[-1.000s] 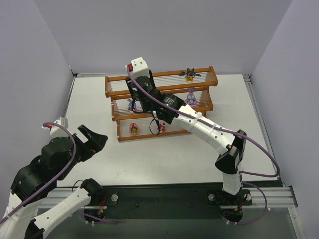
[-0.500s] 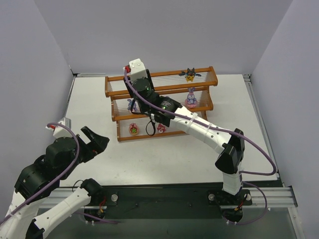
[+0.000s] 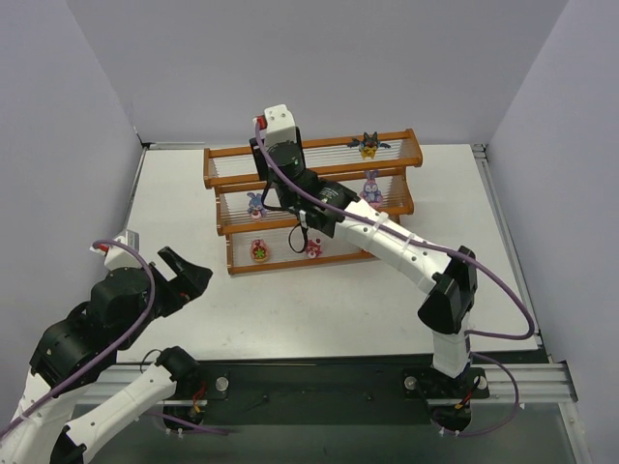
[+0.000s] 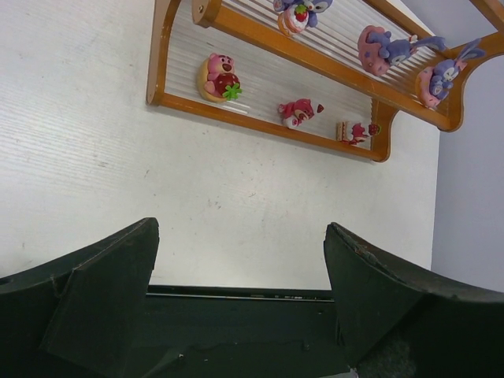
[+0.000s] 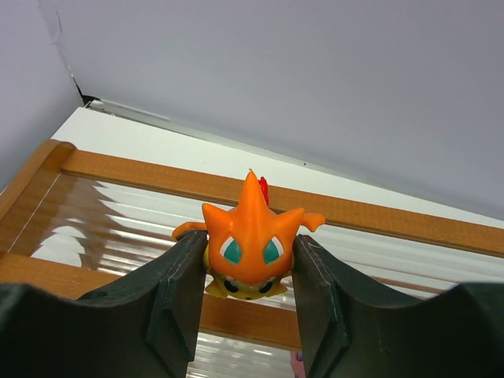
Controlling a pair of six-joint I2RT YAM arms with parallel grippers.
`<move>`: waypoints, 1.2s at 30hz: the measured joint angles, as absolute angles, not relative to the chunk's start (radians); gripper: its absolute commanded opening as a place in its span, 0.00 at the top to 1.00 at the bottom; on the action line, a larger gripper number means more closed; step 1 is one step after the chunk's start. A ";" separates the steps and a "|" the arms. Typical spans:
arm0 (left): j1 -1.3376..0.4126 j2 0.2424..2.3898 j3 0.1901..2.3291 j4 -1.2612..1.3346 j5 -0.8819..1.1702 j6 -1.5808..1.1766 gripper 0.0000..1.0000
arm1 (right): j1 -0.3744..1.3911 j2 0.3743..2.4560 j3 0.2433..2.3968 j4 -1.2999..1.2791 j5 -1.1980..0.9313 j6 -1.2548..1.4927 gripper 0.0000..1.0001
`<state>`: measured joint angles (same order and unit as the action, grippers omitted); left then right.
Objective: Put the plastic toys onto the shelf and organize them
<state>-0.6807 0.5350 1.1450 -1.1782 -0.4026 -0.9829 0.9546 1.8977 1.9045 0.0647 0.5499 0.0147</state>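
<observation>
One orange toy (image 5: 250,236) is pinched in the right gripper (image 5: 248,260), over the left end of the top tier of the shelf (image 5: 394,216), which lies just below it. The left gripper (image 4: 240,244) stands wide open and empty, well apart from it.

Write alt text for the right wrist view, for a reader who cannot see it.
The right gripper holds a small orange toy with teal eyes, clamped between its two dark fingers. Behind it lie the pale rods and orange-brown frame of the shelf, then a strip of white table and a grey wall.
</observation>
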 measured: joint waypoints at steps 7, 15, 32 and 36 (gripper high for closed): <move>-0.681 0.535 1.141 -1.178 -0.403 -0.983 0.04 | 0.937 1.916 1.897 0.064 0.530 0.053 1.00; -0.681 0.535 1.141 -1.179 -0.404 -0.982 0.04 | 0.937 1.923 1.885 0.073 0.514 0.089 0.99; -0.681 0.535 1.140 -1.179 -0.409 -0.982 0.04 | 0.950 1.919 1.809 0.200 0.516 0.077 0.75; -0.681 0.535 1.140 -1.179 -0.409 -0.982 0.04 | 0.950 1.919 1.809 0.201 0.517 0.074 0.66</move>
